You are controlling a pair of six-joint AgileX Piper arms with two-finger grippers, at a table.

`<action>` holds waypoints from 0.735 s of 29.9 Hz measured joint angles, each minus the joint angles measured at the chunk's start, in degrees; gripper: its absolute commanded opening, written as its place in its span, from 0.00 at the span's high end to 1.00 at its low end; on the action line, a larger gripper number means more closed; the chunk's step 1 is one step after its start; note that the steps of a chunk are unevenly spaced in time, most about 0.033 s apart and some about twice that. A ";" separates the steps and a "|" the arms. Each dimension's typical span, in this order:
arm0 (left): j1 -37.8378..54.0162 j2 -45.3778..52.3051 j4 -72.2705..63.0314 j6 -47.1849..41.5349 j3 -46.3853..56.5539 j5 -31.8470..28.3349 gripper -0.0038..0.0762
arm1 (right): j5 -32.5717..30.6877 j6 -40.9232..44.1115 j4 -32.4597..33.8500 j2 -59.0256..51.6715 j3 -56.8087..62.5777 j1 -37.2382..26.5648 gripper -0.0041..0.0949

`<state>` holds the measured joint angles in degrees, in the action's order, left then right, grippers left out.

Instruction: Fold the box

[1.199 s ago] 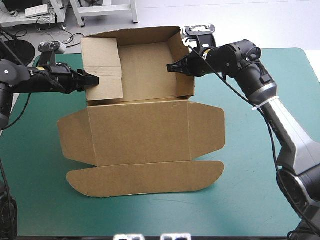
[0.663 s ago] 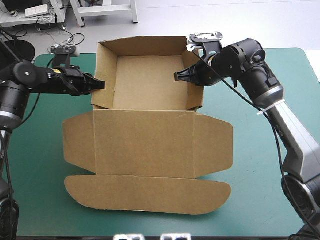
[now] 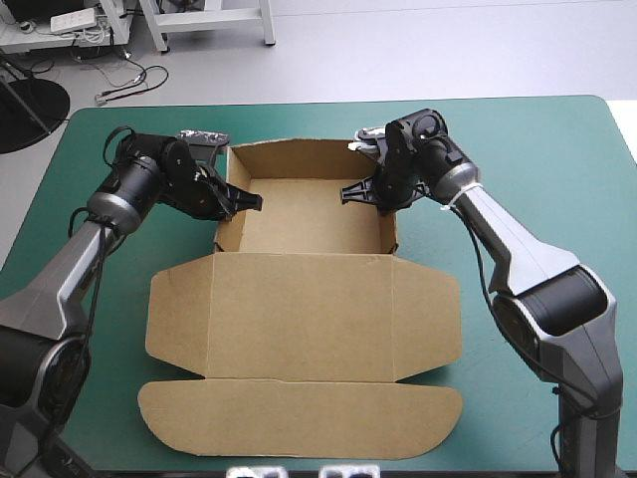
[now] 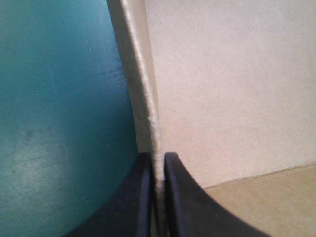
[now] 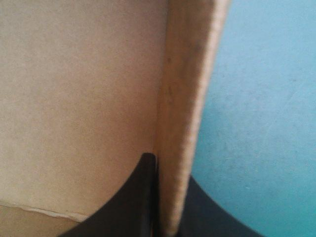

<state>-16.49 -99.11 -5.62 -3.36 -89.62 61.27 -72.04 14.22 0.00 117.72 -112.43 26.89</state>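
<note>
- Legible text, labels, brands, numbers or signs: none in any view.
- Brown box: plain board, no print on the faces shown.
- Teal-green counter cover: unmarked.

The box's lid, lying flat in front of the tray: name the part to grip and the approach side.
Probably its two rounded side flaps: the left flap from the table's left, the right flap from its right. The lid lies flat on the teal-green cover, hinged at the tray, so those free edges offer a thin sheet to pinch.
</note>
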 measured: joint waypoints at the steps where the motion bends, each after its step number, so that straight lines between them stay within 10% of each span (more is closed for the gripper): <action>1: 0.00 -0.86 0.12 -0.20 0.00 0.15 0.96 | 0.00 0.00 -0.82 1.25 0.00 -0.21 0.96; 7: 0.00 -4.14 0.48 1.16 -0.33 0.30 0.96 | 0.29 -1.31 -2.50 3.98 -0.22 -0.85 0.93; 12: 0.00 -4.40 0.55 1.95 -0.59 0.87 0.91 | 0.27 -2.03 -2.14 3.98 -0.19 -0.75 0.61; 16: 0.00 -4.56 0.55 2.57 -0.87 1.40 0.77 | 0.66 -2.49 -2.92 3.98 -0.19 -0.26 0.35; 22: 0.00 -5.50 -0.87 3.36 -0.85 1.80 0.45 | 0.85 -3.29 -3.29 3.60 -0.19 0.29 0.37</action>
<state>-16.49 -104.61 -6.50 0.00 -90.47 63.07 -71.19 10.93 -3.29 121.33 -112.62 27.18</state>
